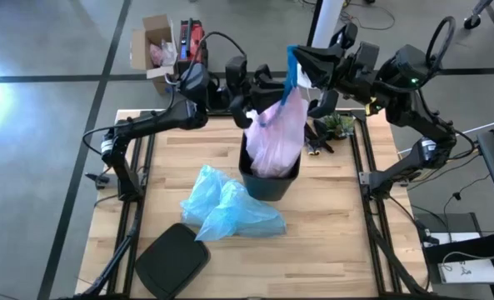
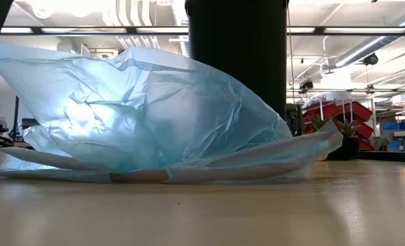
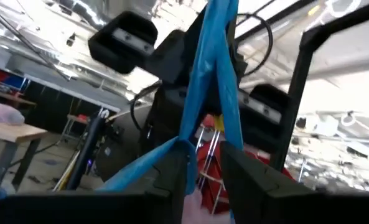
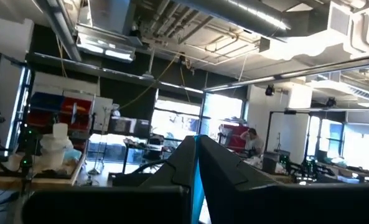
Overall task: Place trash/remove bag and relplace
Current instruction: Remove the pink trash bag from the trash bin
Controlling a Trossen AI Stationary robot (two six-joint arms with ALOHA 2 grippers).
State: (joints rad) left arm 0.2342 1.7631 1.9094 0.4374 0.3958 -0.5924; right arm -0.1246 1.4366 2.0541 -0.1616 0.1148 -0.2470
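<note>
The pinkish bag (image 1: 276,137) stands up out of the black bin (image 1: 267,185) at the table's middle. Its blue drawstring (image 1: 292,73) runs up to my right gripper (image 1: 303,73), which is shut on it above the bin's far side. My left gripper (image 1: 248,112) (image 3: 206,168) is at the bag's upper far-left side. Its fingers stand apart, with the drawstring (image 3: 209,74) running up between them toward the right gripper. The trash is hidden. My right gripper pinches the blue drawstring's upper loop (image 4: 198,186) between its shut fingers. The string runs down from it, drawn straight, to the bag's gathered mouth (image 1: 271,112), and the bag's lower part sits in the bin. My left gripper has the drawstring lying against one fingertip (image 3: 183,155), where the band bends. It does not pinch the drawstring.
A light blue plastic bag (image 1: 230,210) (image 2: 147,116) lies crumpled on the table just near-left of the bin. A black lid (image 1: 172,260) lies at the near-left corner. Black and green clutter (image 1: 334,129) sits right of the bin. A cardboard box (image 1: 157,46) stands on the floor beyond the table.
</note>
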